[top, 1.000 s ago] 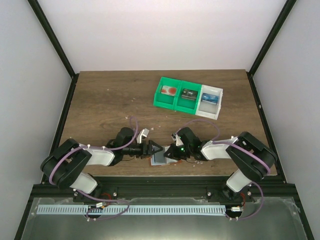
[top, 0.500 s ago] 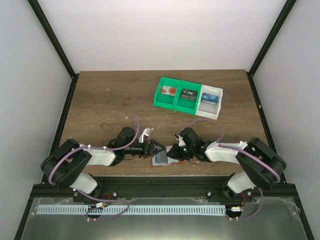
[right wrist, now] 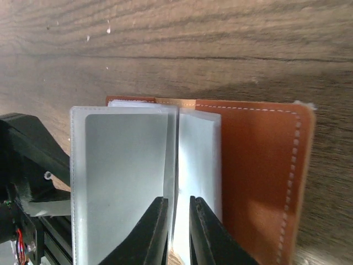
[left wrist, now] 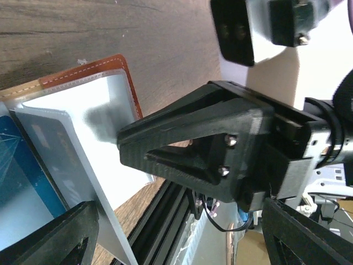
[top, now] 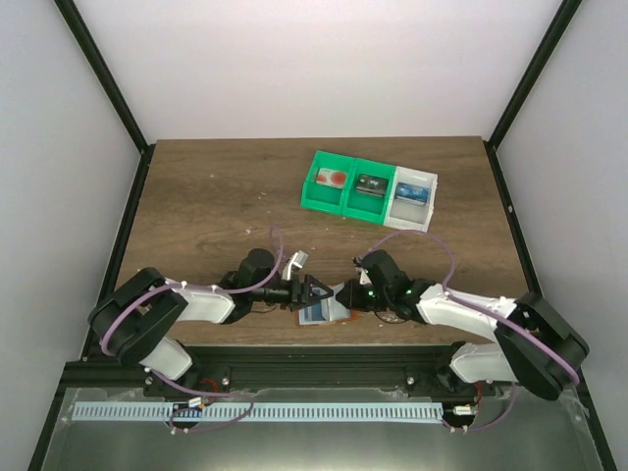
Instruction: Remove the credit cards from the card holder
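Right wrist view gives us the clearest read: the right end effector has its fingers drawn almost together on the edge of one clear sleeve of the card holder. The holder lies open on the counter, brown leather cover down. We judge this pinch is meant to lift and fan one leaf away from the others so that a pocket mouth is exposed.

From the left wrist view we get what that camera misses: a blue card sits inside a pocket, so at least one card is not yet out. We also see that the left end effector is spread wide and grips nothing, its fingers either side of the raised leaf, with the right arm's black finger close in front. We take that as a stance ready to close on a card.

Only the top external view places all this: the holder is at the near edge of the counter between both arms, well apart from the bins at the far side.
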`<state>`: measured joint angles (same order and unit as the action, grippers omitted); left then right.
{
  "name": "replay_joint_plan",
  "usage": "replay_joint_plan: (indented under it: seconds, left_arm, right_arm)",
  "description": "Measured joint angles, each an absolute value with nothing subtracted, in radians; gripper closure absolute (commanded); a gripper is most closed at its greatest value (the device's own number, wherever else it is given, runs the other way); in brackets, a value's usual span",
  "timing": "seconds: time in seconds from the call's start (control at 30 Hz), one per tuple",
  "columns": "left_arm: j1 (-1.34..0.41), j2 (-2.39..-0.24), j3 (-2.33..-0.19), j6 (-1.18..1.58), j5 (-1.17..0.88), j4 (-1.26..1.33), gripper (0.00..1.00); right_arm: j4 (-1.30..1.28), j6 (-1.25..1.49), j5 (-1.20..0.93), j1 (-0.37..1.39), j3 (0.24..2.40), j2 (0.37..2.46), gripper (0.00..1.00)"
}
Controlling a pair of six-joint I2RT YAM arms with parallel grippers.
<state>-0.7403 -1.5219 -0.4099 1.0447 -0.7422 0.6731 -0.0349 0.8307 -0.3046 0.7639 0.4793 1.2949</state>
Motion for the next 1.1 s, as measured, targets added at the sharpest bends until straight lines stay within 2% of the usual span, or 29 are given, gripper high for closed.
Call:
replay_joint_plan:
  seconds: [0.5,1.1]
  left_arm:
    - [-0.786,-1.607,-0.471,1.091,-0.749,0.743,0.19]
    - [-0.763,-1.607,-0.472,1.019,-0.698,0.670,0.22]
  right_arm:
    - [-0.113,0.859,-0.170,0.764,0.416,1.025,0.86]
    - [-0.050,0.870,-0.249,0.764,0.408,1.052,0.85]
